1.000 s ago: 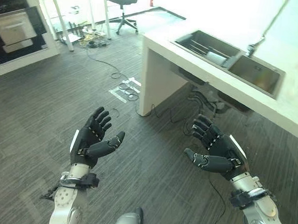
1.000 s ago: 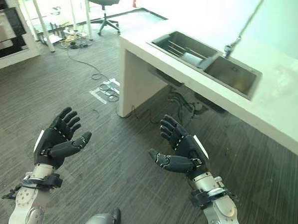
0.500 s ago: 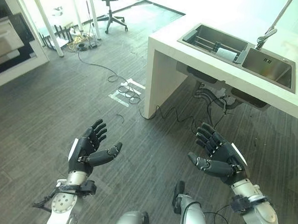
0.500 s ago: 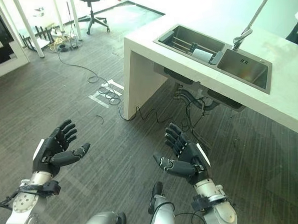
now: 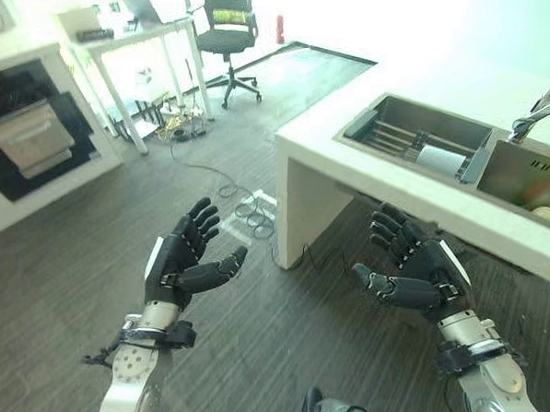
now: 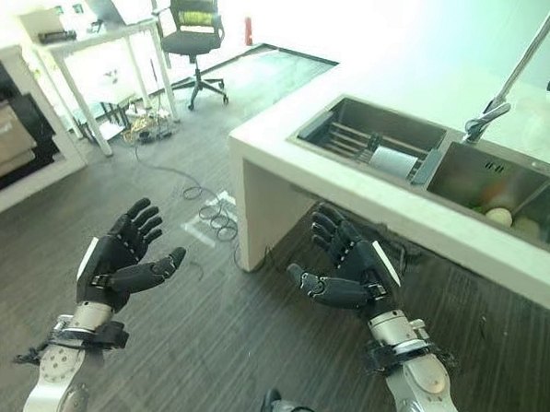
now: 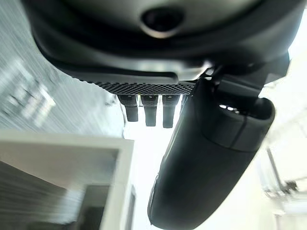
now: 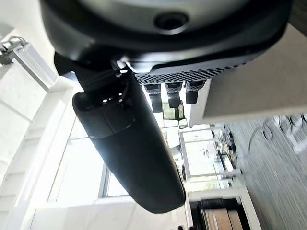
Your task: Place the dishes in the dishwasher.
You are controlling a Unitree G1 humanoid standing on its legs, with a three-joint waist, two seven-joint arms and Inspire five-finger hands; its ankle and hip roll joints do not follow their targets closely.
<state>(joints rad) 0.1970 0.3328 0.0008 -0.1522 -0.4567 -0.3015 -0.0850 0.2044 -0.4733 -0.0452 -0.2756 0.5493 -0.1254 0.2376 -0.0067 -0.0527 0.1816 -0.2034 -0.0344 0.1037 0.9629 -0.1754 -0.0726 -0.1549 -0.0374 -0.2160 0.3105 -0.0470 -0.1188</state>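
Swung upward and toward the counter since half a second ago (camera, not the things), with the white counter (image 5: 370, 160) now nearer and both hands raised as before. Left hand (image 5: 182, 256) at about 8 o'clock of the view, palm turned inward, fingers spread and nearly straight, thumb out toward the middle; holding nothing, touching nothing, above the dark wood floor (image 5: 59, 278). Right hand (image 6: 350, 270) at about 4 o'clock, likewise spread wide with thumb out, empty, fingertips near the counter's front edge but apart from it. Same in each wrist view: straight fingers (image 7: 149, 108) and a thumb standing clear, nothing between them.

Dishes at 2 o'clock, in the double sink (image 6: 424, 172) set into the counter: a white cylindrical item lying on the rack in the near basin, pale round items (image 6: 500, 216) in the far basin, too small to name. Faucet (image 6: 502, 93) behind the divider. Dishwasher, dark-fronted, (image 5: 25, 142) at 9 o'clock, well apart from both hands. Office chair (image 5: 227, 28) and a white desk (image 5: 141, 42) at 11 o'clock.
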